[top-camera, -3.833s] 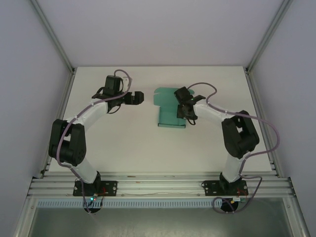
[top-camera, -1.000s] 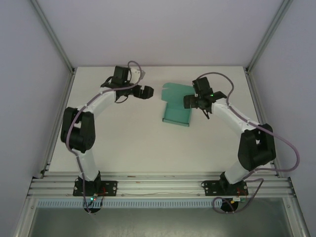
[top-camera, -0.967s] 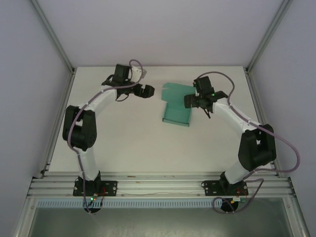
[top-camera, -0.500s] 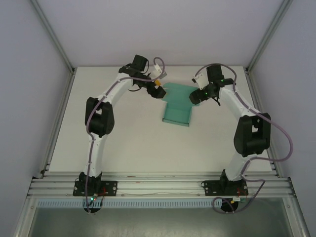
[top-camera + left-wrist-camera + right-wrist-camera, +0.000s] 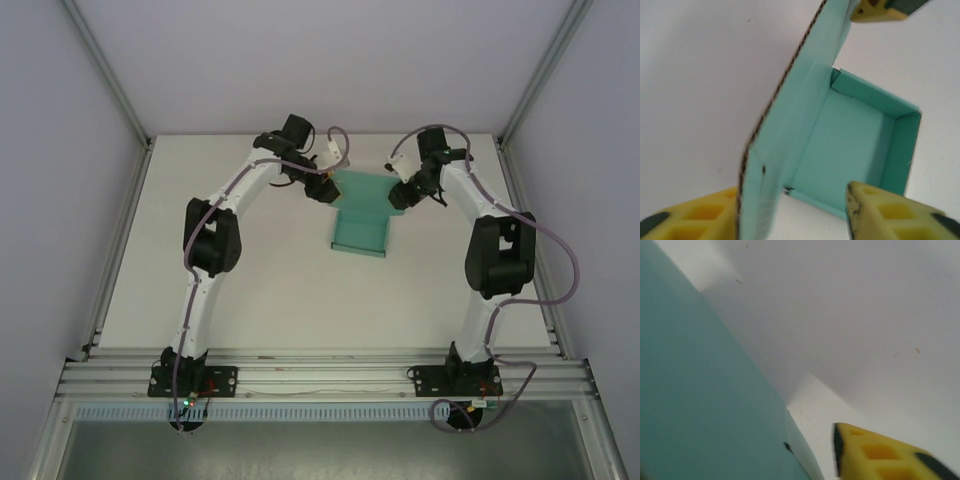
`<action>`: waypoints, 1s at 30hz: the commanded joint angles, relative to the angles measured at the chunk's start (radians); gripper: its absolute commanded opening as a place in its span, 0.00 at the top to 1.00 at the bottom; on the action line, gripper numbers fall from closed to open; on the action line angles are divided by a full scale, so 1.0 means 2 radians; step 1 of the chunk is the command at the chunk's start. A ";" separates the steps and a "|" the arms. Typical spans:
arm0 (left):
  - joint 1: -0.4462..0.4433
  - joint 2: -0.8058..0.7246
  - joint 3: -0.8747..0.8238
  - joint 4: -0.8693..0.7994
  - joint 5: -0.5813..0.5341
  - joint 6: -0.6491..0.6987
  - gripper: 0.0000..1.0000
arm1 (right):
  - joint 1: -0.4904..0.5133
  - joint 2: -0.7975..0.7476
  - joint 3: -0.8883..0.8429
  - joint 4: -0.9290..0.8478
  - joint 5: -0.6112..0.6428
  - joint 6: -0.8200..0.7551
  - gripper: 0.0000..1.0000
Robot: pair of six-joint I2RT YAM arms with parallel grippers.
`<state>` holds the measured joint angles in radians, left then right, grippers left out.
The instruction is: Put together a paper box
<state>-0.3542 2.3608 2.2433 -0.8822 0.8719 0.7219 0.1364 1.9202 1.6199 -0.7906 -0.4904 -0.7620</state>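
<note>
Two arms reach from near-edge bases across table (image 5: 250, 290) toward far centre. Paper box (image 5: 360, 228) lies there, teal, half-folded: shallow tray with low walls raised, taller flap standing at far side. Left gripper (image 5: 322, 187) at box's far-left corner, jaws partly apart, astride that flap, yellow fingers (image 5: 887, 212) one each side. Right gripper (image 5: 398, 196) at far-right corner, one yellow finger (image 5: 875, 452) beside teal panel. Its jaw gap: partly open.

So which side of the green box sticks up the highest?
The big flap with the wavy brown edge, between the left hand's fingers. The box's other walls are much lower.
</note>
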 commanded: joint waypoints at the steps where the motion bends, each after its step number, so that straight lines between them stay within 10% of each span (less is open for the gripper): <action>1: 0.002 0.012 0.015 0.003 -0.008 0.011 0.63 | 0.000 -0.005 0.006 -0.020 -0.008 -0.015 0.69; 10: 0.002 0.007 0.004 0.014 -0.014 -0.003 1.00 | 0.000 -0.006 0.010 -0.023 -0.005 -0.010 0.82; 30: -0.010 -0.139 -0.204 0.268 -0.184 -0.307 1.00 | 0.053 -0.065 -0.024 0.121 0.121 0.249 0.99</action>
<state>-0.3733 2.1334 1.8877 -0.4484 0.6132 0.2810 0.2214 1.8324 1.5604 -0.6415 -0.3519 -0.4641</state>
